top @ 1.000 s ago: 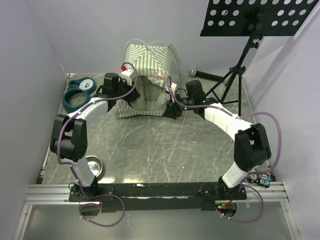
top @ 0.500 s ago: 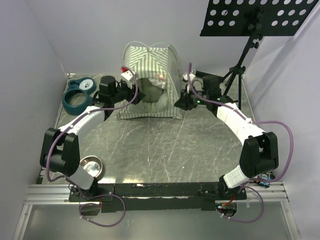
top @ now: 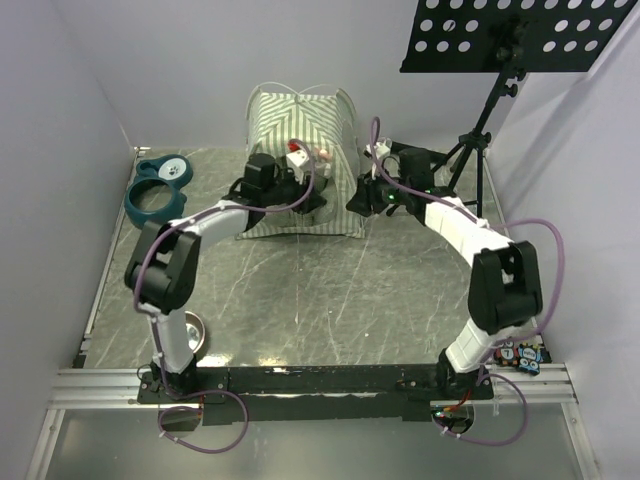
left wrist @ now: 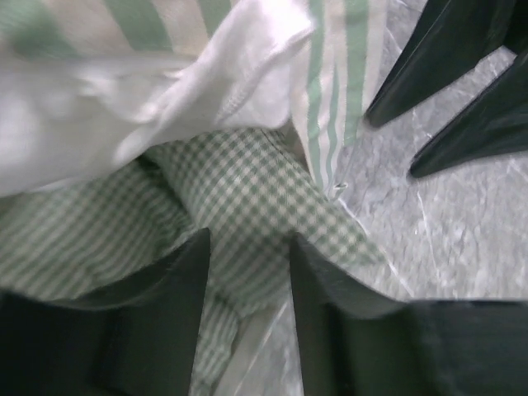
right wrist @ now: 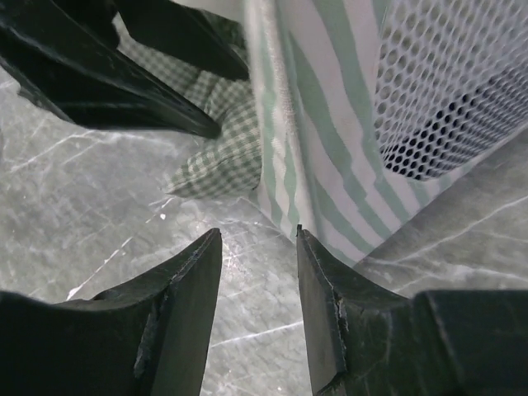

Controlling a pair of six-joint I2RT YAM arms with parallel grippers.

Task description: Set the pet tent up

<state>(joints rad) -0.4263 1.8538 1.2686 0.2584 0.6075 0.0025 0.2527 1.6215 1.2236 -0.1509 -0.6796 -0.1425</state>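
Observation:
The pet tent stands at the back middle of the floor, green-and-white striped, with thin white poles crossing over its top. My left gripper is at its front opening. In the left wrist view it is open, its fingers straddling a corner of the green-checked cushion under the striped fabric. My right gripper is at the tent's right front corner. In the right wrist view it is open and empty, one fingertip against the striped edge, below the white mesh panel. The cushion corner pokes out.
A blue double bowl holder sits at the back left. A steel bowl lies by the left arm's base. A black music stand on a tripod stands at the back right. White walls close in on three sides.
The tent stood up fuller. My left gripper swung right from its left side into the front opening. My right gripper went to the right front corner and stays there.

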